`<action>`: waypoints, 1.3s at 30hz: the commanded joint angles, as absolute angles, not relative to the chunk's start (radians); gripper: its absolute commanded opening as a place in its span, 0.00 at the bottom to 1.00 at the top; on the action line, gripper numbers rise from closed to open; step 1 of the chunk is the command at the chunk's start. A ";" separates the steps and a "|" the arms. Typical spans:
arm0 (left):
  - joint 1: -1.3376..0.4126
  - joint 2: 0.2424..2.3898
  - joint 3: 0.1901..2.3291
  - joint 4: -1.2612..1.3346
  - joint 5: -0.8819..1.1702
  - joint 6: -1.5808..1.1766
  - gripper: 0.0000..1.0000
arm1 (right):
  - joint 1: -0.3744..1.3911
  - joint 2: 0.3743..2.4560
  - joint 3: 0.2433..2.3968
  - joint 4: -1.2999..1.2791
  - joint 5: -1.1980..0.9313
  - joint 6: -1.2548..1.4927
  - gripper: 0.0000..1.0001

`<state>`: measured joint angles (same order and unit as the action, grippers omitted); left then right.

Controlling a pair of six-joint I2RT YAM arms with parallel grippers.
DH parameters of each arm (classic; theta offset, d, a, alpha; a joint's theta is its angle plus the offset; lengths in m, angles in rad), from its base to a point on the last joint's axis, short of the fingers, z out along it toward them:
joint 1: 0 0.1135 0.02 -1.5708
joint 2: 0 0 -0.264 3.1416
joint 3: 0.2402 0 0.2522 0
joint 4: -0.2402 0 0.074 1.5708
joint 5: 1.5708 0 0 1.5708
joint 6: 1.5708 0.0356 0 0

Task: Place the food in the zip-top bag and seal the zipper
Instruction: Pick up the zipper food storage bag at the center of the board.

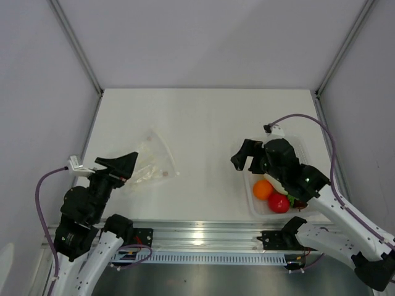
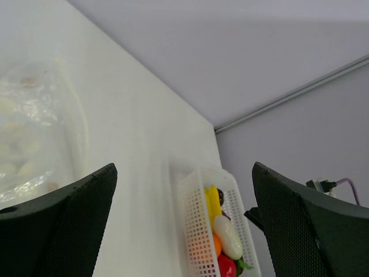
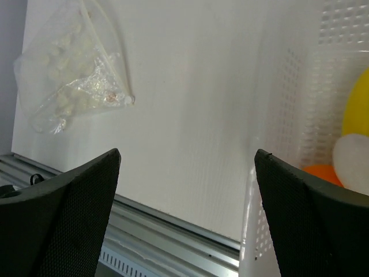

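Note:
The clear crinkly zip-top bag (image 1: pixel 154 161) lies flat on the white table at the left and seems to hold small pale pieces. It also shows in the left wrist view (image 2: pixel 29 133) and the right wrist view (image 3: pixel 69 81). I cannot make out its zipper. The food sits in a white perforated basket (image 1: pixel 303 148) at the right: orange ball (image 1: pixel 263 189), red fruit (image 1: pixel 279 203), yellow banana (image 2: pixel 213 199), white oblong piece (image 2: pixel 229 238), purple piece (image 2: pixel 221 196). My left gripper (image 1: pixel 123 165) is open and empty by the bag's near-left edge. My right gripper (image 1: pixel 247 156) is open and empty over the basket's left edge.
A metal rail (image 1: pixel 197 237) runs along the table's near edge between the arm bases. Grey walls with frame posts (image 1: pixel 77 46) close in the left, back and right sides. Bare table (image 1: pixel 203 123) lies between the bag and the basket.

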<state>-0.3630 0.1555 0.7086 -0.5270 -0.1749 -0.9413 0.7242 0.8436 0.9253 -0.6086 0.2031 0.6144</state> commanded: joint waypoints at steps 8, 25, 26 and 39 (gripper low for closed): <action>-0.354 -0.034 0.627 -0.598 -0.179 -0.836 1.00 | 0.718 1.015 0.877 -0.184 -0.141 0.706 1.00; -0.354 0.297 0.798 -0.712 -0.092 -0.701 0.97 | 0.743 1.781 1.241 0.215 -0.497 0.597 0.86; -0.354 0.314 0.805 -0.725 -0.112 -0.703 1.00 | 0.733 1.813 1.285 0.228 -0.518 0.592 0.84; -0.354 0.463 0.937 -0.850 -0.156 -0.679 1.00 | 0.719 2.197 1.543 0.265 -0.621 0.635 0.66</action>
